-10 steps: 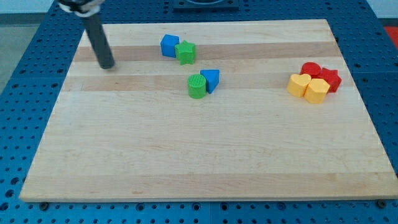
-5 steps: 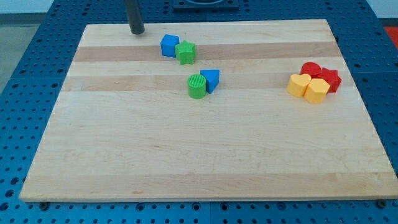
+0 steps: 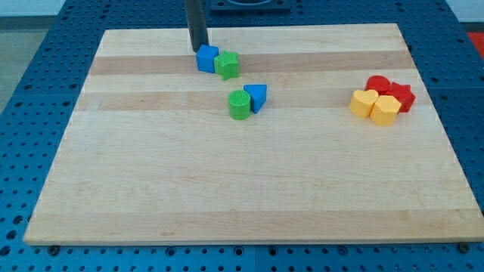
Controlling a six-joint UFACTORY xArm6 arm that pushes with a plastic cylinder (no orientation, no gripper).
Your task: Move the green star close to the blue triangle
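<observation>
Rod position: my tip [image 3: 199, 51] stands at the view's top, on the upper-left edge of the blue block [image 3: 207, 58], touching it or just short of it (the contact line cannot be resolved). No jaws or fingers exist on this tool, so its state is simply a straight dark rod planted upright on the board.

Layout, from the view's bottom toward its top:

1. Light wooden board [image 3: 227, 189]: its lower half carries no blocks. It lies on a blue perforated table [image 3: 23, 91].
2. Mid band, right side: two yellow blocks [image 3: 374, 106] sit touching two red blocks [image 3: 389, 89]; the rightmost red one looks star-shaped.
3. Mid band, centre: the green ribbed cylinder [image 3: 239, 104] touches the blue triangle [image 3: 256, 97], which lies on its right.
4. Upper band: the green star [image 3: 227, 66] sits against the right side of the blue block, above the blue triangle and apart from it.

No brand, label or legible writing is visible anywhere.
</observation>
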